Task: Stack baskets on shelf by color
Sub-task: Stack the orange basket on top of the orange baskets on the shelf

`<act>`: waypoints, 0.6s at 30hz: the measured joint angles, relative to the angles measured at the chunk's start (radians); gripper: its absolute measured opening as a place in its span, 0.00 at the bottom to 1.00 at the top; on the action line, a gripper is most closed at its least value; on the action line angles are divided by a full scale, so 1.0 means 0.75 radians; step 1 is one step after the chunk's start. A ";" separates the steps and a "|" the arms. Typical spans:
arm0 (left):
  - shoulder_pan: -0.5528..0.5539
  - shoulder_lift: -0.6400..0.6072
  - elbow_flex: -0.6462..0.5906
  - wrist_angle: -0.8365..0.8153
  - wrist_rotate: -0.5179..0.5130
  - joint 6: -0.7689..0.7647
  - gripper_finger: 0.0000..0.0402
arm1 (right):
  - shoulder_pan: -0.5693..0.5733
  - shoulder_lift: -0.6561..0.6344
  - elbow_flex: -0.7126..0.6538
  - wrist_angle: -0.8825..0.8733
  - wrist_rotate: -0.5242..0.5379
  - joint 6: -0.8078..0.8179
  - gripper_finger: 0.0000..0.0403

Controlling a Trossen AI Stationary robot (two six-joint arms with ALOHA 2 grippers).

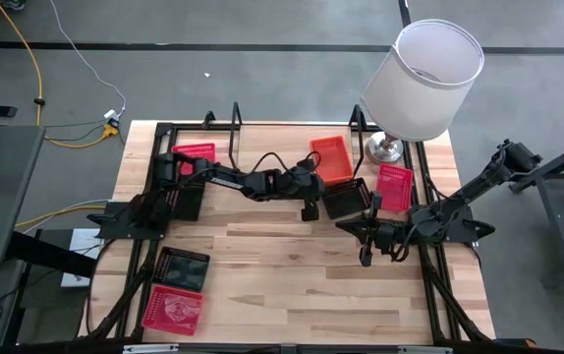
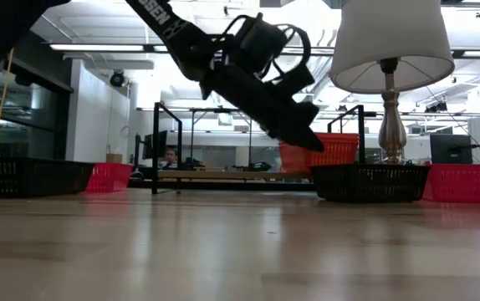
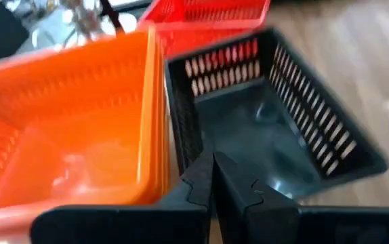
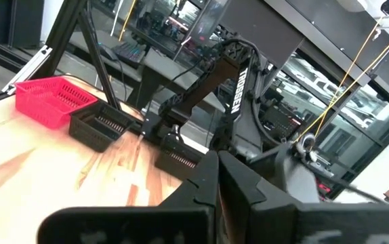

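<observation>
We find the left gripper pressed together beside a black basket near the table's far edge, apparently not touching it; the right gripper likewise closed, empty.

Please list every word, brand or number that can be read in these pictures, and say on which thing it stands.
"TROSSEN": white letters on the left arm's link, seen in the right wrist view.
"...SEN": the end of the same word on the arm in the low view; the rest is cut off.
Baskets, shelf and lamp carry no readable text.
</observation>
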 joint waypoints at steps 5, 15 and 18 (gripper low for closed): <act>0.004 -0.001 0.001 -0.001 -0.129 0.014 0.00 | 0.000 0.000 0.000 0.000 0.000 0.002 0.00; 0.106 -0.001 0.000 0.015 -0.086 0.032 0.00 | 0.000 0.000 0.000 0.000 0.000 0.002 0.00; 0.130 -0.001 0.000 0.040 0.015 -0.017 0.00 | 0.000 0.000 0.000 0.000 0.000 0.003 0.00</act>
